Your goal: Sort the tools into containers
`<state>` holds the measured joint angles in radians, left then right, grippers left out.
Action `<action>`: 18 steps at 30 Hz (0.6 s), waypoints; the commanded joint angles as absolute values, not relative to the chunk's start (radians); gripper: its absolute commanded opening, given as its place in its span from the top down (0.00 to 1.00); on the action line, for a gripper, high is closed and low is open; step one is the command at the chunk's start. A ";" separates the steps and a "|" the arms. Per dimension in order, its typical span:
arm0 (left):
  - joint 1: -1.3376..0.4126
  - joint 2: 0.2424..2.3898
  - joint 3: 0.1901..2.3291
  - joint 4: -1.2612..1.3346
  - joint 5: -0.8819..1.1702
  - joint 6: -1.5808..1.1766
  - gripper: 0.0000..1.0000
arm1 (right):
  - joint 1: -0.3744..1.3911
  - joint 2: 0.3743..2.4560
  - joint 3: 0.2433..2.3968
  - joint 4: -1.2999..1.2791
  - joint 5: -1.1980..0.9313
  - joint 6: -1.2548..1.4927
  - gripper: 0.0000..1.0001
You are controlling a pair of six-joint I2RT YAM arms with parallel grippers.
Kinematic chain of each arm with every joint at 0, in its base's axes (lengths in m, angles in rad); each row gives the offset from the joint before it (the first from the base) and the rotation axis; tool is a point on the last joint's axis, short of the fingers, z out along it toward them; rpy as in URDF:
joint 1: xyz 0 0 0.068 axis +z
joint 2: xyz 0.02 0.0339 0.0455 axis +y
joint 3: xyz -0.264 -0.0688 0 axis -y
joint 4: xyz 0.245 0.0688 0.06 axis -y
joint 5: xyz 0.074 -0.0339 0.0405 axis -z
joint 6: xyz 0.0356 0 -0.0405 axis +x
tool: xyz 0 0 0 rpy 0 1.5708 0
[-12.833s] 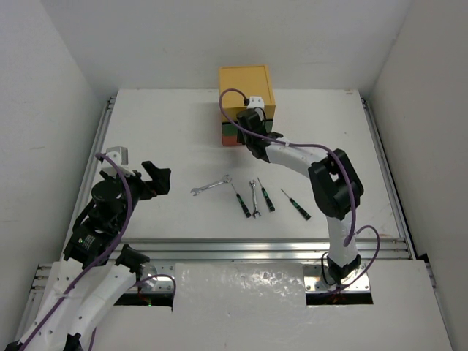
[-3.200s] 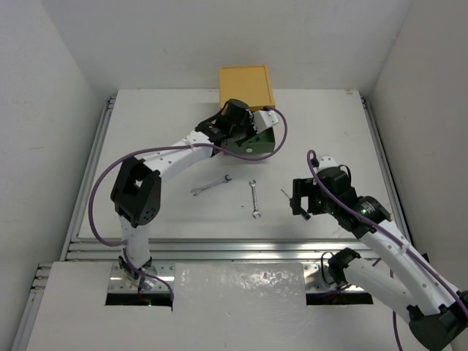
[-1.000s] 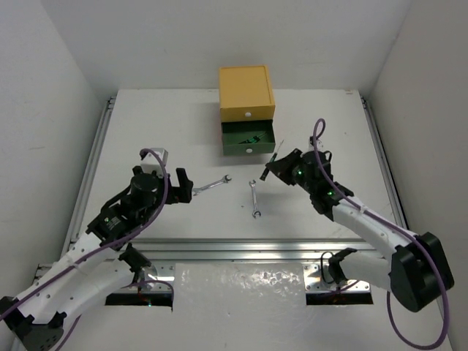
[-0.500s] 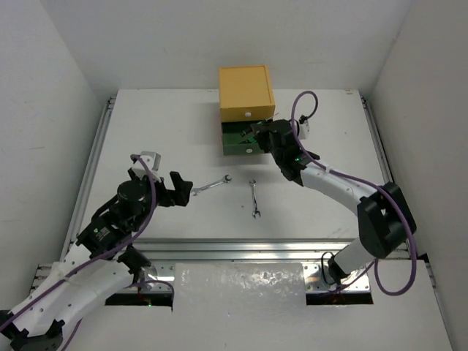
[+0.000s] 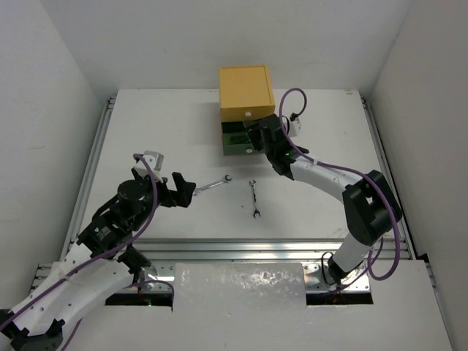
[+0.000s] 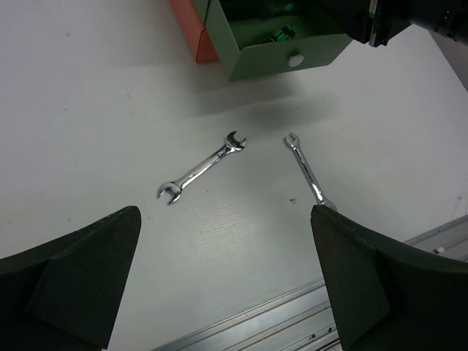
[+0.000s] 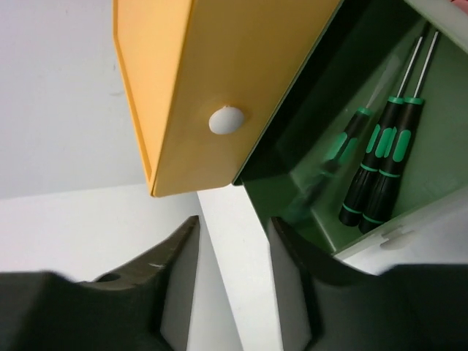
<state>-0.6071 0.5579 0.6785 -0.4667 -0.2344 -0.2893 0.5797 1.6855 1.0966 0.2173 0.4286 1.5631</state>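
Observation:
The containers form a small chest [image 5: 246, 93] with a yellow top drawer [image 7: 212, 80], an open green middle drawer [image 5: 235, 147] and a red-orange bottom [image 6: 191, 29]. My right gripper [image 7: 232, 223] hovers over the green drawer [image 7: 292, 183], jaws apart with nothing between them. Two black-and-green screwdrivers [image 7: 384, 164] lie inside, and a third, blurred one [image 7: 333, 157] lies beside them. Two silver wrenches [image 5: 212, 185] [image 5: 254, 199] lie on the table. My left gripper [image 5: 186, 190] is wide open, high over the table, left of the nearer wrench [image 6: 202, 167]. The other wrench [image 6: 307, 170] lies further right.
White walls enclose the table on three sides. Metal rails [image 5: 241, 248] run along the near edge and down both sides. The yellow drawer's white knob [image 7: 225, 120] is close above my right fingers.
My right arm swung from the table's right side to the green drawer carrying a screwdriver, and its jaws have parted. The screwdriver is now in the drawer. The left arm barely shifted.

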 commanded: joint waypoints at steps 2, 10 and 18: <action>-0.598 0.549 0.675 -0.416 -0.222 -0.279 0.00 | 0.587 1.681 1.150 0.265 0.390 1.545 0.53; -0.598 0.540 0.675 -0.417 -0.232 -0.285 0.00 | 0.597 1.559 1.106 0.227 0.315 1.289 0.51; -0.598 0.525 0.678 -0.419 -0.258 -0.314 0.00 | 0.629 1.413 0.931 0.045 0.200 0.826 0.61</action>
<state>-0.6071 0.5320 0.6785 -0.4660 -0.2504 -0.2981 0.6277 1.4075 0.9531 0.1307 0.2592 1.0443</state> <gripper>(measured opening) 0.996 0.380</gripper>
